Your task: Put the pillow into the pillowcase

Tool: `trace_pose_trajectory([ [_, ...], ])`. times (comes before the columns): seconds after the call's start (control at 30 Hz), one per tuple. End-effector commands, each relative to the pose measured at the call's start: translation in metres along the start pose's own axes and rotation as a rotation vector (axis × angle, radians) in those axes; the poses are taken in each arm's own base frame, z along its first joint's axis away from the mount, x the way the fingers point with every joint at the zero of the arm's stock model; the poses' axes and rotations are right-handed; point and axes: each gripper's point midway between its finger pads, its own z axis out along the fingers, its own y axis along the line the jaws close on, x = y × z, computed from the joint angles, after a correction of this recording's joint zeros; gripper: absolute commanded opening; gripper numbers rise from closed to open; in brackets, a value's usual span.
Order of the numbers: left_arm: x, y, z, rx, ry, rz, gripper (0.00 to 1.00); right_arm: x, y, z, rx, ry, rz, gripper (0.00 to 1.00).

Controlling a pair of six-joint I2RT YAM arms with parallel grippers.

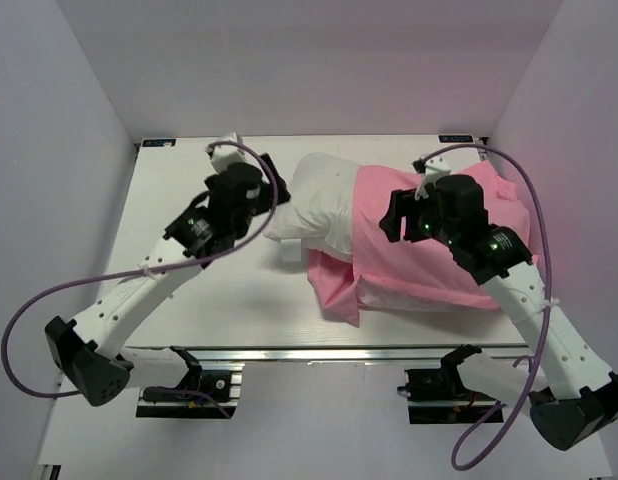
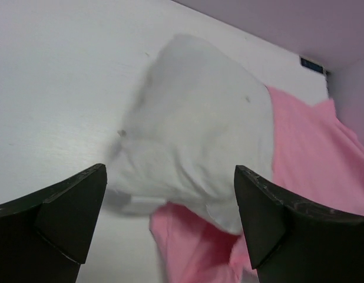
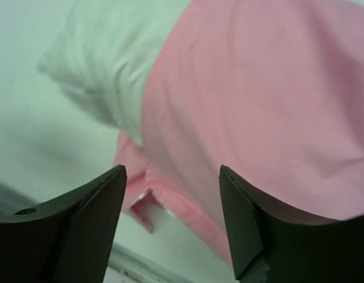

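The white pillow (image 1: 319, 205) lies at the table's back middle, its right part inside the pink pillowcase (image 1: 419, 270), its left end sticking out. The pillowcase's open edge hangs loose at the front left. My left gripper (image 1: 257, 205) is open and empty, just left of the pillow's bare end. In the left wrist view the pillow (image 2: 194, 135) and pillowcase (image 2: 311, 159) lie ahead of the gripper (image 2: 170, 206). My right gripper (image 1: 397, 215) is open and empty above the pillowcase. In the right wrist view the pillowcase (image 3: 258, 100) and pillow (image 3: 111, 65) lie beyond the gripper (image 3: 173, 200).
A small white tag (image 1: 289, 252) sticks out below the pillow's left end. The white table (image 1: 169, 290) ends in a metal rail (image 1: 319, 352) at the front. Purple walls enclose the left, back and right sides. Purple cables loop from both arms.
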Motion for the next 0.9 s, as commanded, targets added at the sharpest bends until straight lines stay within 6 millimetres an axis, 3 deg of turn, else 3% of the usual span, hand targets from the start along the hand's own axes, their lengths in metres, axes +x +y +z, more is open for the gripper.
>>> trace_pose_trajectory([
  [0.0, 0.005, 0.017, 0.045, -0.005, 0.082, 0.011, 0.98, -0.018, -0.041, 0.005, 0.267, -0.025, 0.069, 0.72],
  [0.03, 0.0, 0.011, 0.055, 0.014, 0.071, 0.038, 0.98, -0.018, -0.047, 0.014, 0.299, -0.017, 0.08, 0.74],
  [0.07, 0.013, 0.007, 0.075, 0.019, 0.118, 0.062, 0.98, -0.024, -0.049, 0.018, 0.316, -0.029, 0.097, 0.74],
  [0.1, -0.001, -0.005, 0.083, 0.046, 0.101, 0.075, 0.98, -0.034, -0.048, 0.027, 0.316, -0.027, 0.097, 0.76],
  [0.13, 0.018, -0.014, 0.103, 0.082, 0.17, 0.094, 0.98, -0.042, -0.047, 0.033, 0.315, -0.032, 0.097, 0.76],
  [0.17, 0.007, -0.023, 0.1, 0.125, 0.163, 0.082, 0.98, -0.047, -0.045, 0.037, 0.313, -0.023, 0.091, 0.76],
  [0.2, 0.022, -0.022, 0.121, 0.123, 0.215, 0.088, 0.98, -0.042, -0.04, 0.055, 0.276, 0.032, 0.076, 0.76],
  [0.23, 0.021, -0.031, 0.128, 0.159, 0.224, 0.082, 0.98, -0.057, -0.034, 0.057, 0.256, 0.023, 0.065, 0.76],
  [0.3, 0.05, -0.039, 0.143, 0.237, 0.33, 0.068, 0.98, -0.054, -0.027, 0.075, 0.22, 0.079, 0.034, 0.73],
  [0.33, 0.059, -0.043, 0.146, 0.27, 0.358, 0.062, 0.98, -0.059, -0.019, 0.078, 0.209, 0.076, 0.017, 0.73],
  [0.43, 0.097, -0.048, 0.15, 0.348, 0.482, 0.044, 0.98, -0.049, -0.01, 0.094, 0.239, 0.122, -0.037, 0.73],
  [0.53, 0.118, -0.066, 0.139, 0.503, 0.563, -0.005, 0.98, -0.031, -0.003, 0.111, 0.271, 0.2, -0.08, 0.71],
  [0.57, 0.135, -0.061, 0.134, 0.517, 0.61, -0.02, 0.98, -0.03, -0.004, 0.11, 0.296, 0.223, -0.092, 0.7],
  [0.6, 0.143, -0.065, 0.126, 0.559, 0.65, -0.046, 0.92, -0.024, -0.014, 0.116, 0.374, 0.246, -0.11, 0.65],
  [0.7, 0.156, -0.063, 0.122, 0.592, 0.681, -0.064, 0.59, -0.017, -0.027, 0.116, 0.492, 0.264, -0.112, 0.45],
  [0.73, 0.159, -0.061, 0.122, 0.587, 0.693, -0.062, 0.45, -0.016, -0.029, 0.116, 0.511, 0.265, -0.108, 0.44],
  [0.8, 0.163, -0.059, 0.121, 0.585, 0.7, -0.062, 0.34, -0.011, -0.034, 0.116, 0.536, 0.281, -0.115, 0.41],
  [0.83, 0.164, -0.059, 0.119, 0.597, 0.705, -0.065, 0.18, -0.01, -0.035, 0.117, 0.546, 0.282, -0.108, 0.38],
  [0.87, 0.166, -0.058, 0.115, 0.603, 0.712, -0.067, 0.08, -0.007, -0.036, 0.117, 0.554, 0.286, -0.11, 0.27],
])
